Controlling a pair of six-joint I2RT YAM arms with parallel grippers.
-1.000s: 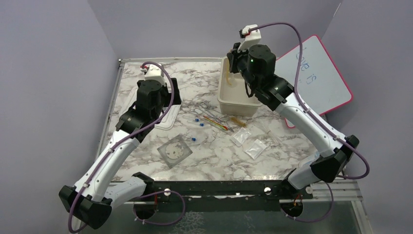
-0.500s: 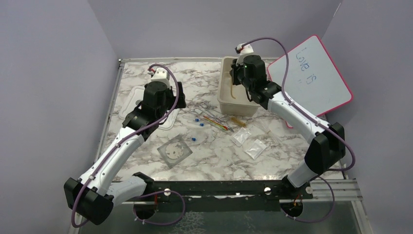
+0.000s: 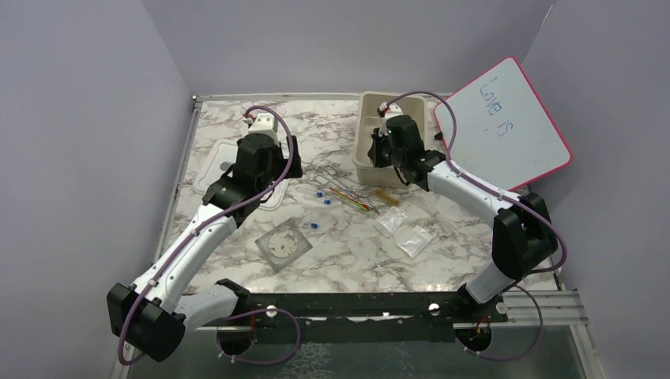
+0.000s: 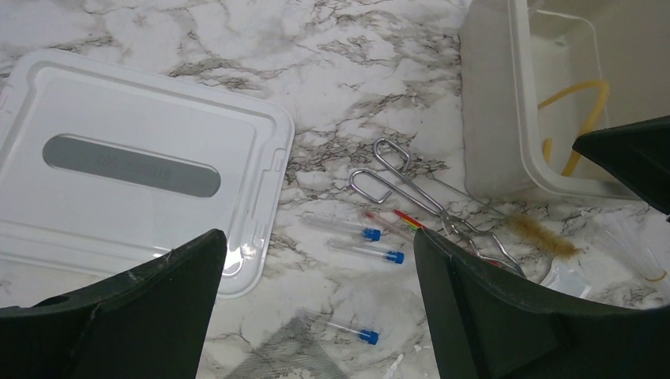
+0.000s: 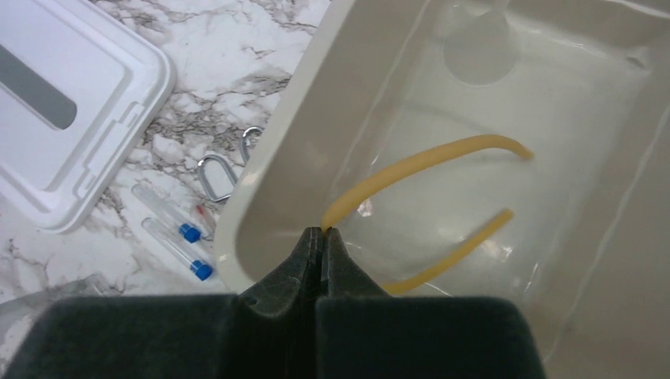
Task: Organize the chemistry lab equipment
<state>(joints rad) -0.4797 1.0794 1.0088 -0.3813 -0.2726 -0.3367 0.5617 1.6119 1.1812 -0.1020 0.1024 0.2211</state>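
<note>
My right gripper (image 5: 322, 233) is shut on the middle of the amber rubber tube (image 5: 427, 162), which curves inside the beige tub (image 5: 269, 142). In the top view the right gripper (image 3: 381, 150) is about level with the tub's rim. My left gripper (image 4: 316, 237) is open and empty above three blue-capped tubes (image 4: 367, 251), beside the white lid (image 4: 134, 166). Coloured sticks (image 3: 351, 197), clear packets (image 3: 414, 239) and the square wire gauze (image 3: 283, 245) lie on the marble table.
Metal tongs (image 4: 419, 193) and a small brush (image 4: 541, 237) lie in front of the tub. The pink-framed whiteboard (image 3: 506, 126) leans at the back right. Purple walls close the left, back and right sides.
My right arm has come down and lowered the amber tube into the tub. My left arm has shifted slightly to the right and forward, still open.
</note>
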